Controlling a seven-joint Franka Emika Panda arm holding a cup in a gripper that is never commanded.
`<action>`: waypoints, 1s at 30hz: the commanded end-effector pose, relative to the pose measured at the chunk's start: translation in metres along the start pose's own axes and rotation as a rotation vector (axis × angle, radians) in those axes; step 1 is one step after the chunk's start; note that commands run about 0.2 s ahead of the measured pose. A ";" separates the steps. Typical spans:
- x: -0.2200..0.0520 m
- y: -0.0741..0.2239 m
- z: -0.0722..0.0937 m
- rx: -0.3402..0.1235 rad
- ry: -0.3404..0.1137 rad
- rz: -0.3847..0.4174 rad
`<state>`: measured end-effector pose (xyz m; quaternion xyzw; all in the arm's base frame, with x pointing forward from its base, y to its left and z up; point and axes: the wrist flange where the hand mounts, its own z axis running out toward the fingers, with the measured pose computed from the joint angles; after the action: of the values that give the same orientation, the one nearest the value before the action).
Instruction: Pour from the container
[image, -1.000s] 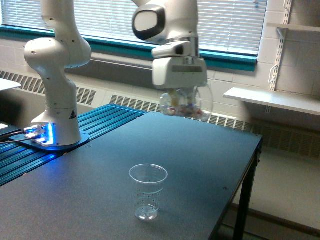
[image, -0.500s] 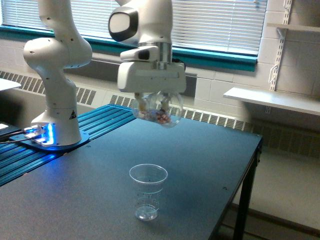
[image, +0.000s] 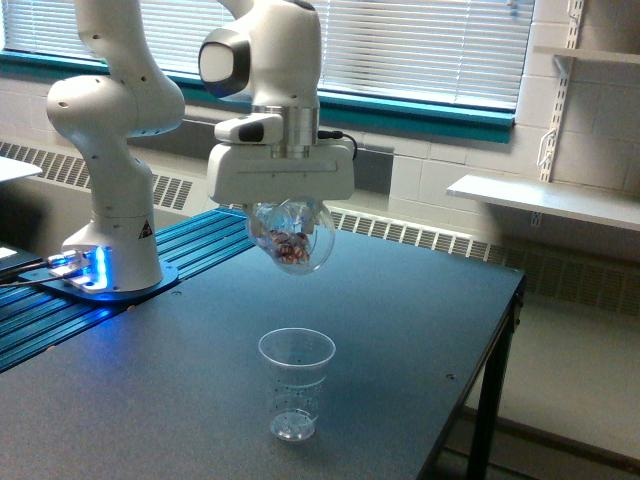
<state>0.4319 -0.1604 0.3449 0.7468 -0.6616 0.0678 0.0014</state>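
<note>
My gripper (image: 285, 215) is shut on the container (image: 292, 236), a clear squat plastic cup that hangs tilted under the white hand, its mouth turned toward the camera. Small reddish and pale pieces lie inside it. It hangs well above the table and a little to the exterior view's left of the narrower tapered clear cup (image: 296, 383), which stands upright on the dark table (image: 420, 320) near the front. That lower cup looks nearly empty. The fingers themselves are mostly hidden behind the held cup.
The arm's white base (image: 110, 250) stands on a blue ribbed plate (image: 200, 235) at the exterior view's left, lit blue. The table's edge (image: 505, 320) drops off at the right. A white shelf (image: 545, 200) and a radiator lie by the back wall under the blinds.
The hand carried the container toward the exterior view's left and slightly down, from the table's far side to above the standing cup. The container has tilted further. The lower cup stayed put.
</note>
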 end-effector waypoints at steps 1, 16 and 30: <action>0.009 0.009 0.006 -0.015 -0.033 0.077; 0.019 0.016 0.024 -0.068 -0.132 0.175; 0.015 0.001 0.032 -0.090 -0.161 0.175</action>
<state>0.4281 -0.1838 0.3140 0.6806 -0.7321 -0.0175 -0.0243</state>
